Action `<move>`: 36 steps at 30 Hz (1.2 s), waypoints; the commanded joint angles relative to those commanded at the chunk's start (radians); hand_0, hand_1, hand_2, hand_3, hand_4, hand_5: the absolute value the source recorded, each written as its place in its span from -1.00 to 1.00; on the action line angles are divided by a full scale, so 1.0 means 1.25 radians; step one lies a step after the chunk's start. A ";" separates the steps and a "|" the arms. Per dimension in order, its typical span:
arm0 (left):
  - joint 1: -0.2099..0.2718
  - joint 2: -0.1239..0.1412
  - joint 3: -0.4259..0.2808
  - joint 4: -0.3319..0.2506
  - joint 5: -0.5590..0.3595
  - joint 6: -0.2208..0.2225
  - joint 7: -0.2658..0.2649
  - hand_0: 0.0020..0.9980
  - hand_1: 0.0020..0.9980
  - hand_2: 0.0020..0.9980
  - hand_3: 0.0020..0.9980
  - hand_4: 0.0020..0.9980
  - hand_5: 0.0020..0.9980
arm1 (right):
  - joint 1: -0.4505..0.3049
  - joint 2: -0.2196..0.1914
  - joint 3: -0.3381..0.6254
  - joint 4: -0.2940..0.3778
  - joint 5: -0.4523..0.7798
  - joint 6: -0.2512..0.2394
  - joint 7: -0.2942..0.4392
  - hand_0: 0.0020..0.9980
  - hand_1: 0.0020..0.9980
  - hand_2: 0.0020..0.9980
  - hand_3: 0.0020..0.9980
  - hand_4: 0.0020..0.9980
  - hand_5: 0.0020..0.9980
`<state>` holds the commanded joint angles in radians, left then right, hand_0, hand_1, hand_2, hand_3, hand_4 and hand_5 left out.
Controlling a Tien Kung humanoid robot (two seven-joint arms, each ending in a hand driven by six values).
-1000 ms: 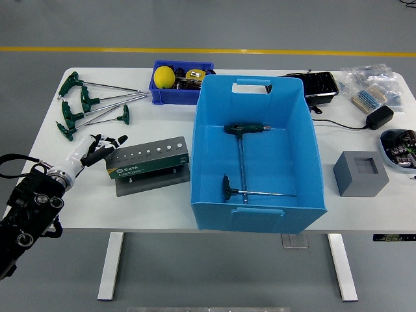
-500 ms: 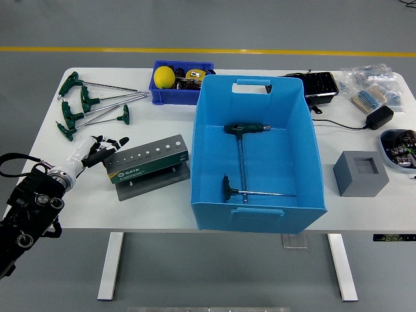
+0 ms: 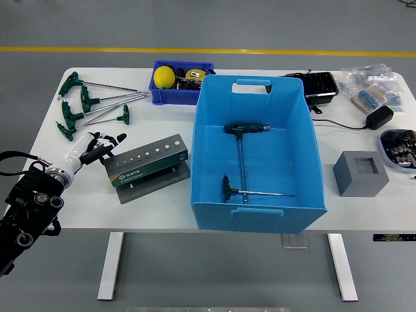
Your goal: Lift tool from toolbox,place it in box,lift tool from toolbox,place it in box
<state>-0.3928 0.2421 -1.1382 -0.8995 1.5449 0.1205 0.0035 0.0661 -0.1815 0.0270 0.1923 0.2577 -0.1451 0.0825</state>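
Your desk (image 3: 162,201) carries the box (image 3: 257,153) at its centre, two tools (image 3: 244,159) lying inside. The rack (image 3: 148,166) sits skewed toward the left edge, more wrenches (image 3: 91,107) beyond. Left hand (image 3: 97,148), fingers spread and empty, hovers beside them, likely lining up.

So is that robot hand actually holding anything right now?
No. The left hand holds nothing; its fingers are spread beside the left end of the green tool holder.
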 joint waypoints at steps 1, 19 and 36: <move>0.000 0.000 -0.003 0.000 0.004 0.007 -0.001 0.35 -0.11 0.09 0.32 0.93 0.88 | 0.000 0.000 0.001 0.000 -0.001 0.000 0.000 0.45 0.41 0.50 0.34 0.88 0.57; -0.012 0.003 -0.037 0.028 0.002 0.136 -0.032 0.67 0.59 0.73 0.44 0.93 0.82 | 0.002 0.000 0.008 0.001 -0.006 0.000 -0.001 0.45 0.41 0.50 0.34 0.87 0.57; 0.036 0.005 -0.071 -0.011 -0.501 0.205 -0.179 0.93 0.88 0.98 0.63 0.93 0.79 | 0.002 -0.001 0.014 0.001 -0.011 0.000 -0.001 0.45 0.41 0.50 0.35 0.87 0.57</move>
<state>-0.3483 0.2481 -1.2275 -0.9136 0.9189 0.3764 -0.2198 0.0685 -0.1821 0.0439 0.1936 0.2441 -0.1456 0.0817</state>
